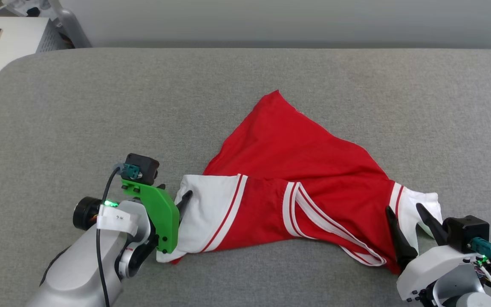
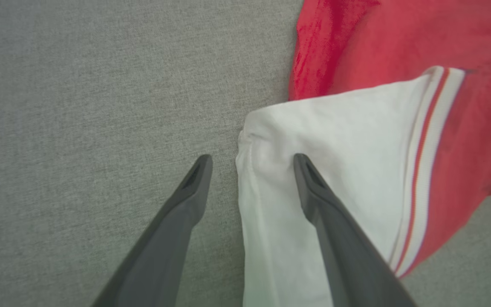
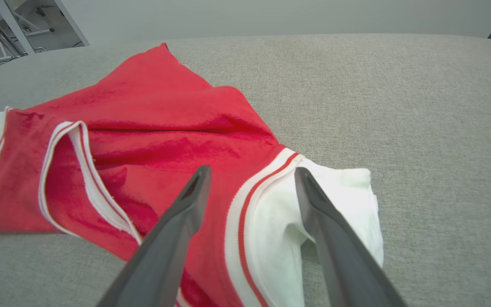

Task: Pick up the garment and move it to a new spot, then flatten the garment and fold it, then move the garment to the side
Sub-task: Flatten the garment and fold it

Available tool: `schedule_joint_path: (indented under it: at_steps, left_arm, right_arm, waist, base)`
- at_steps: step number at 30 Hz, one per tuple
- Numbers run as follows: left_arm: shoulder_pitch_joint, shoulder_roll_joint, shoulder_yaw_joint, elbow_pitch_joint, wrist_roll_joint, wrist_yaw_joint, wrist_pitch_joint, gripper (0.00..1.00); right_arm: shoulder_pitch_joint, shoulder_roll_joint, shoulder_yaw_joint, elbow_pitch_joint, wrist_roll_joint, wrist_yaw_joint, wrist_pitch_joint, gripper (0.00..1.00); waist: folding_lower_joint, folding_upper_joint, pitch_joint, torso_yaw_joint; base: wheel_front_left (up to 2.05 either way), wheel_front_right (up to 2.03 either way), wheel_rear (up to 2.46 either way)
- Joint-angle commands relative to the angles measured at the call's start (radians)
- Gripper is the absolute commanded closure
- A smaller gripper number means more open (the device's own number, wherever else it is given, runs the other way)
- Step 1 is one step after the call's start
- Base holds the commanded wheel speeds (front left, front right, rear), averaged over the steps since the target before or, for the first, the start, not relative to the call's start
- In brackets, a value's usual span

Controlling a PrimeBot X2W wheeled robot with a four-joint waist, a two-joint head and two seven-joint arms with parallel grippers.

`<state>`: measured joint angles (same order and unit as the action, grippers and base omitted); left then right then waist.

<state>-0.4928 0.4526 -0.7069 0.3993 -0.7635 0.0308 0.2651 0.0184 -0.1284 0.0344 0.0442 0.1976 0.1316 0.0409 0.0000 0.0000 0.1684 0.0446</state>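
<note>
Red with white sleeves and red-and-white striped trim, the garment (image 1: pixel 296 170) lay rumpled in a rough triangle on the grey worktop (image 1: pixel 100 106). The left gripper (image 2: pixel 252 158) and right gripper (image 3: pixel 252 169) each straddled a sleeve, fingers spread, grasping nothing.

We see pale grey arms (image 1: pixel 83 264); left gripper (image 2: pixel 252 158) wears a green bracket (image 1: pixel 160 211) and black cable (image 1: pixel 99 251); right gripper (image 1: pixel 402 207) shows a teal plug (image 1: pixel 482 246); dark tapered fingers (image 3: pixel 186 213) on both.
</note>
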Motion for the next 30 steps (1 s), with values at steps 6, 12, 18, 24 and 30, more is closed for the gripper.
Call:
schedule_joint_path:
  at_steps: [6, 12, 18, 24, 30]
  left_arm:
    - [-0.041, -0.001, -0.012, 0.054, 0.033, 0.029, 0.001, 0.00]
    - [-0.064, -0.006, -0.041, 0.109, 0.057, 0.015, 0.012, 0.00]
    - [-0.086, -0.020, -0.062, 0.167, 0.066, -0.003, 0.016, 1.00]
    - [-0.097, -0.033, -0.059, 0.195, 0.072, -0.028, -0.064, 1.00]
    - [-0.126, -0.042, -0.030, 0.219, 0.096, -0.013, -0.212, 1.00]
  right_arm:
    - [-0.030, 0.005, 0.004, 0.008, -0.007, -0.001, -0.009, 0.00]
    - [-0.038, 0.006, 0.007, 0.013, -0.008, -0.001, -0.013, 0.00]
    - [-0.045, 0.006, 0.011, 0.022, -0.011, -0.001, -0.015, 0.00]
    - [-0.044, 0.007, 0.020, 0.040, -0.011, -0.001, -0.015, 0.00]
    - [-0.032, 0.008, 0.024, 0.059, -0.005, -0.001, -0.019, 0.00]
  waist:
    - [0.0000, 0.0000, 0.063, -0.053]
    - [0.0000, 0.0000, 0.079, -0.062]
    - [0.0000, 0.0000, 0.080, -0.061]
    - [0.0000, 0.0000, 0.046, -0.055]
    - [0.0000, 0.0000, -0.012, -0.054]
  base:
    - [0.00, 0.00, 0.00]
    - [0.00, 0.00, 0.00]
    - [0.00, 0.00, 0.00]
    - [0.00, 0.00, 0.00]
    - [0.00, 0.00, 0.00]
